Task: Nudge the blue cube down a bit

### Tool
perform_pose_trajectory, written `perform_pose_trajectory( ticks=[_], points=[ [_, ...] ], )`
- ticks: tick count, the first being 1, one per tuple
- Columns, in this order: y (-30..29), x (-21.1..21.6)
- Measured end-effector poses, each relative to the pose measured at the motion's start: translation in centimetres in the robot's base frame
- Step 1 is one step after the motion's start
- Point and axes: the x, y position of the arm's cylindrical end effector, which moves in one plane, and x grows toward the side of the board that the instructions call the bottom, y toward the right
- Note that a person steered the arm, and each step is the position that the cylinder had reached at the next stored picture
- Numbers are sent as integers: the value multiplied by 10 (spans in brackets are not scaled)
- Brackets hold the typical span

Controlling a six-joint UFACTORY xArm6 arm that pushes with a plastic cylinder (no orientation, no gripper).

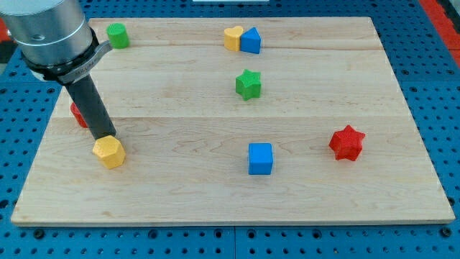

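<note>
Camera view: my tip [108,137] is being held against the yellow block [109,152], well apart from the blue cube [260,158]; no pincer is fitted, and nudging is not yet begun.

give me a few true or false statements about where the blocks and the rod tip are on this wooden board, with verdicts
1. My tip is at the yellow hexagonal block, near the view's left. True.
2. The blue cube touches the red star block. False: bare wooden board lies between them.
3. The yellow heart block sits against another blue block at the view's top. True.
4. The green star block lies below the blue cube in the view. False: it lies above it.
5. My tip is pressing on the blue cube. False: it is far off to the view's left.
</note>
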Motion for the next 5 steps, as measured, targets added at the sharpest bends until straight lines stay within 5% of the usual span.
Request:
perform_pose_trajectory(
  ticks=[2, 5],
  points=[
    [5, 0],
    [88, -10]
  ],
)
